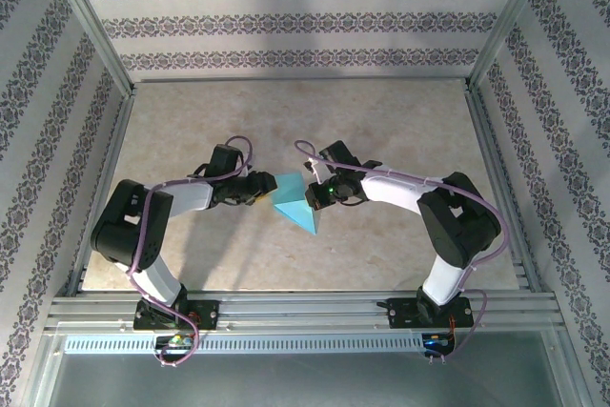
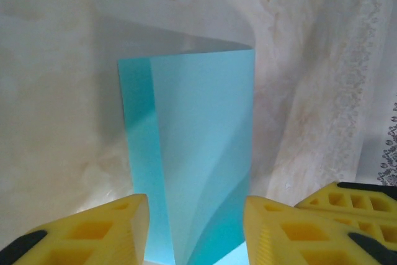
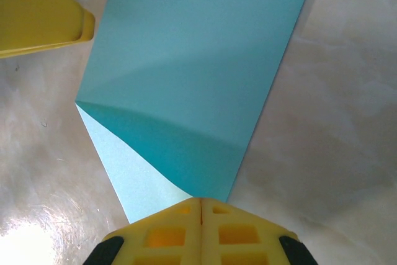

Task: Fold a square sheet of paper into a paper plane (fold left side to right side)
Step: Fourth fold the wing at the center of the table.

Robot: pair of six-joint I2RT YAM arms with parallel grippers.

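The square sheet of paper is partway through its first fold, by my reading. Part of it is doubled over, with a darker cyan layer on top and a paler layer showing at one edge. In the left wrist view the paper rises in a soft curve and is not lying flat, so the crease does not look pressed home. No lengthwise dart creases or pointed nose are visible. Judged from that, setting this fold and all the later plane folds are left to do.

The sheet sits directly between the two end effectors. One corner reaches into the tips of the right end effector. In the right wrist view the sheet spreads away ahead of that end effector, whose fingers are pressed together on the corner and pinch it. A bend runs across the paper just beyond the pinch, and the pale layer peeks out beside it.

The left end effector meets the opposite side of the sheet. In its own wrist view its tips are spread, and the paper passes through the gap and stretches forward from it. I cannot tell whether either finger touches the paper. One of its yellow fingers also shows at the sheet's far edge in the right wrist view.

Beneath everything lies the pale marbled tabletop.
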